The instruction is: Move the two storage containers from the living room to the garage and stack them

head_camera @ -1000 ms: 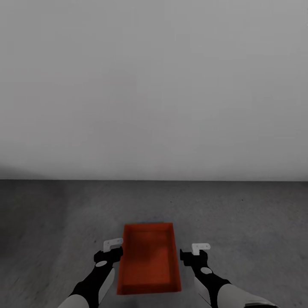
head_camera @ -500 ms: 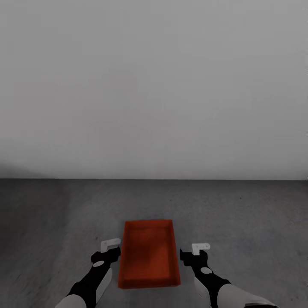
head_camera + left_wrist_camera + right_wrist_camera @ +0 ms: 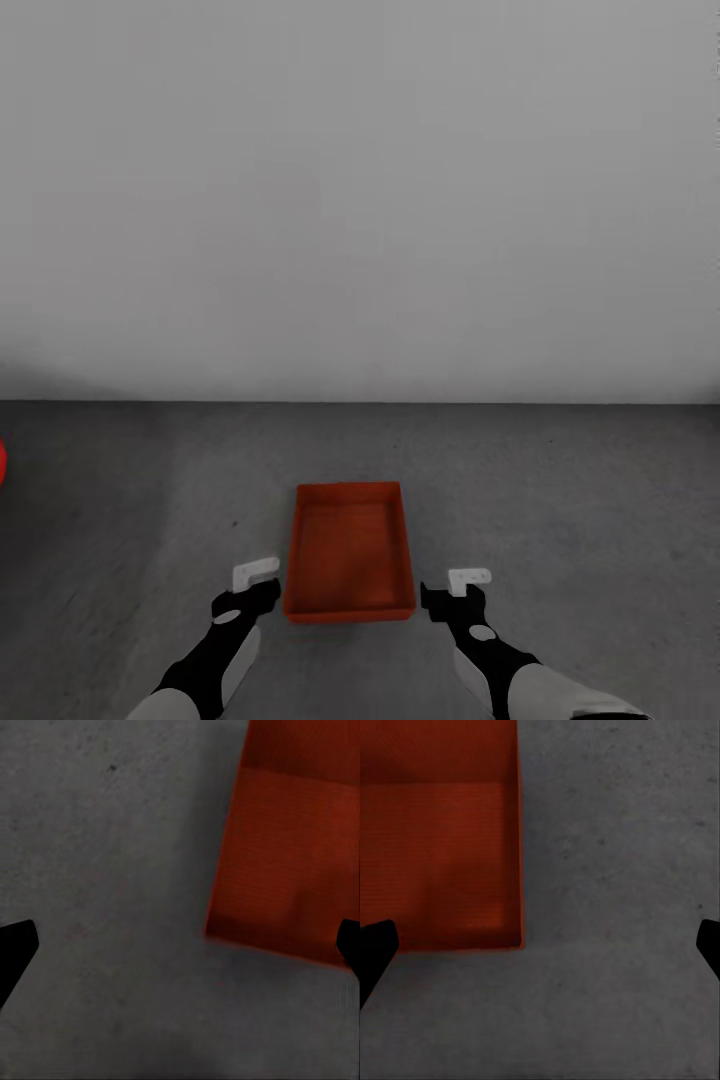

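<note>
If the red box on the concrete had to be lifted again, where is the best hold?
Probably the two long side walls of the red box, one end effector per side: left end effector and right end effector already flank it. The box is open-topped with thin upright walls and lies flat on the floor.

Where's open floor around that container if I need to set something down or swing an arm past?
Bare concrete floor lies on either side of the storage container and behind it up to the white wall. It is tightest near the container's front corners, where the left gripper and right gripper flank it, both open.
</note>
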Controlling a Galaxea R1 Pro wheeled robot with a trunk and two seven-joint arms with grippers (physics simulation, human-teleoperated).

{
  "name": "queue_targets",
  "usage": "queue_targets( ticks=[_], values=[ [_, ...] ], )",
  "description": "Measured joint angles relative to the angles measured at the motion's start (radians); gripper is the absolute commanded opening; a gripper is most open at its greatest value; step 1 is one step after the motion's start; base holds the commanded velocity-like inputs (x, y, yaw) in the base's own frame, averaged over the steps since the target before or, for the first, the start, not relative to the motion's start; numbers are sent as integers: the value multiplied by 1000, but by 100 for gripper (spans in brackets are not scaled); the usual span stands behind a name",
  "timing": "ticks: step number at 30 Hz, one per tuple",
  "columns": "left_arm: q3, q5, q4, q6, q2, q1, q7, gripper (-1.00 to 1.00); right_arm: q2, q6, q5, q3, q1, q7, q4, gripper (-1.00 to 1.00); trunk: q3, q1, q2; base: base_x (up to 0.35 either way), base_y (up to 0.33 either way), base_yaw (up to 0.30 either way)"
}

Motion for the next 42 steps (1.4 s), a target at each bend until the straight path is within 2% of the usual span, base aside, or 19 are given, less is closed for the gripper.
queue_targets(
  ticks=[16, 23, 42],
  values=[
    [-1, -1, 0, -2, 6, 0, -1, 100, 0, -1, 0, 0, 0, 0, 0, 100, 0, 0, 0, -326, 0, 0],
    [-4, -7, 6, -7, 14, 0, -9, 100, 0, -1, 0, 0, 0, 0, 0, 100, 3, -1, 0, -52, 0, 0],
    [-6, -11, 23, 3, 19, 1, -12, 100, 0, -1, 1, 0, 0, 1, 0, 100, 32, -1, 0, -2, 0, 0]
  ],
)
